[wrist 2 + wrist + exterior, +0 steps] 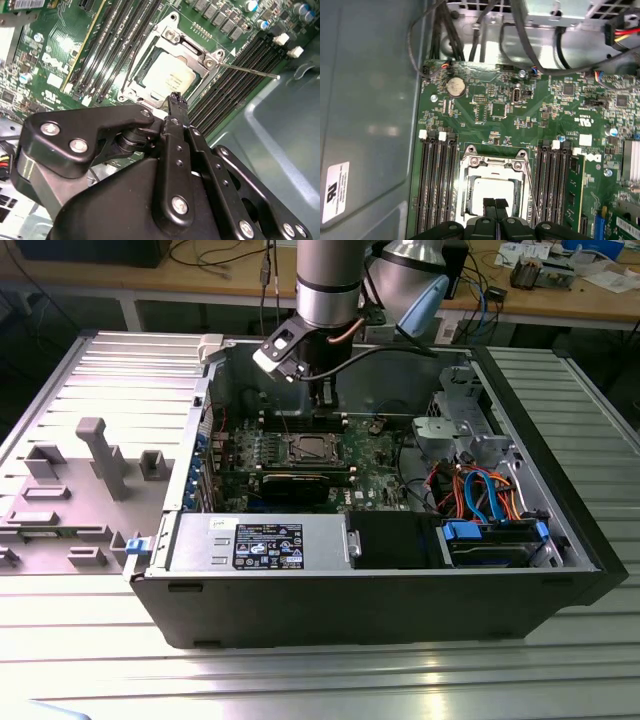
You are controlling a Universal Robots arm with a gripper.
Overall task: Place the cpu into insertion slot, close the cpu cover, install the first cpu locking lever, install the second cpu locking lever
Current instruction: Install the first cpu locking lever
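Silvery cpu (170,75) lies flat inside insertion slot (150,46).

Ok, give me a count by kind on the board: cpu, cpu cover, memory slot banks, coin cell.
cpu: 1
cpu cover: 1
memory slot banks: 2
coin cell: 1
Total: 5

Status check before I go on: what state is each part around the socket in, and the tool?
cpu: seated in the insertion slot.
cpu cover: down over the cpu.
locking lever: sticks out over the memory slots, looks unlatched.
tool: shut, holding nothing, by the slot's edge.
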